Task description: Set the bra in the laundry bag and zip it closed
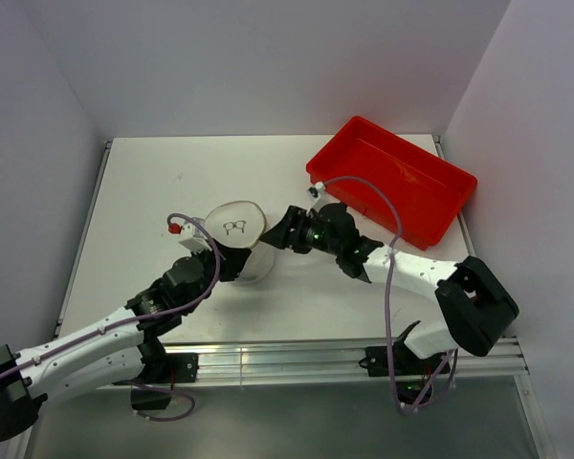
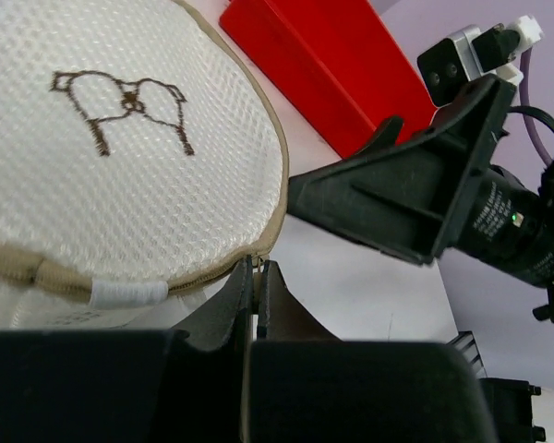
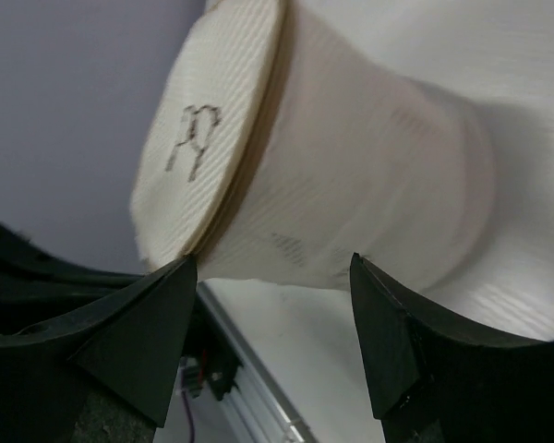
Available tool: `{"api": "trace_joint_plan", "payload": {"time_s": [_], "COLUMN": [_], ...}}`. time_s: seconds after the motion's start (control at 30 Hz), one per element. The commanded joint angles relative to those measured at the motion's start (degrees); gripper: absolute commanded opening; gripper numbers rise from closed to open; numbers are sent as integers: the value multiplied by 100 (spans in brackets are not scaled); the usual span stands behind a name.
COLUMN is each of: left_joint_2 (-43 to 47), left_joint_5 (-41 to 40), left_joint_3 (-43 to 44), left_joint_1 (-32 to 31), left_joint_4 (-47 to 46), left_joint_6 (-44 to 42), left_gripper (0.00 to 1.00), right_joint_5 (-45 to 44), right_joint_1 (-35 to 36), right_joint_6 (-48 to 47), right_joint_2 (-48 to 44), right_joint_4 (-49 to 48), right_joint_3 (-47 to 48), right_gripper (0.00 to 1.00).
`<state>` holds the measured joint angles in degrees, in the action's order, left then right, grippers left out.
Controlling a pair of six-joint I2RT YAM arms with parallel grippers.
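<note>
Mesh laundry bag [image 2: 120, 166], rim [image 2: 279, 175] seemingly pinched

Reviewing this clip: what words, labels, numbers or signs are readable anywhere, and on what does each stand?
No words or numbers can be read.
Sign without letters: a brown stitched bra outline on the round end of the laundry bag.
Small white print on the black motor housing, left wrist view: too small to read.
White tab on the bag's rim: blank.

L claw [image 2: 257, 269] pinched tight, R claw [image 3: 272, 265] spread
</note>
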<state>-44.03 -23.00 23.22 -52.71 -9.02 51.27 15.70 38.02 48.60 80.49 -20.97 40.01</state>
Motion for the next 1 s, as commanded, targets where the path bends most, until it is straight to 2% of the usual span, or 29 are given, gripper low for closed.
{"api": "trace_joint_plan", "payload": {"time_s": [0.0,0.13,0.17,0.23,0.27,0.33,0.37,0.4,0.73,0.97], "left_joint_2": [-62,-88,-62,-44,-18,0,26,35,931,967], "left_joint_5": [270,349,358,358,358,367,376,350,-116,-73], "left_joint_3": [157,139,139,165,174,174,174,174,7,-134], "left_joint_1": [-29,-29,-29,-29,-29,-29,-29,-29,-29,-29], "left_joint_4": [-513,-514,-505,-417,-399,-356,-294,-242,1084,1148], "left_joint_6": [-20,33,33,6,-2,-29,-38,-55,-3,121], "left_gripper": [0,0,0,0,0,0,0,0,0,0], "right_joint_5": [20,-120,-146,-147,-181,-260,-296,-357,-164,64], "right_joint_1": [346,496,496,496,496,487,487,478,-409,-427], "right_joint_6": [457,510,545,615,633,616,581,537,71,88], "right_joint_2": [-113,142,308,449,546,617,643,652,819,977], "right_joint_4": [-943,-979,-996,-1049,-1049,-1032,-971,-883,-346,-372], "right_joint_3": [59,331,384,525,560,639,675,753,1114,1167], "right_gripper": [74,70,65,48,32,18,3,0,0,0]}}
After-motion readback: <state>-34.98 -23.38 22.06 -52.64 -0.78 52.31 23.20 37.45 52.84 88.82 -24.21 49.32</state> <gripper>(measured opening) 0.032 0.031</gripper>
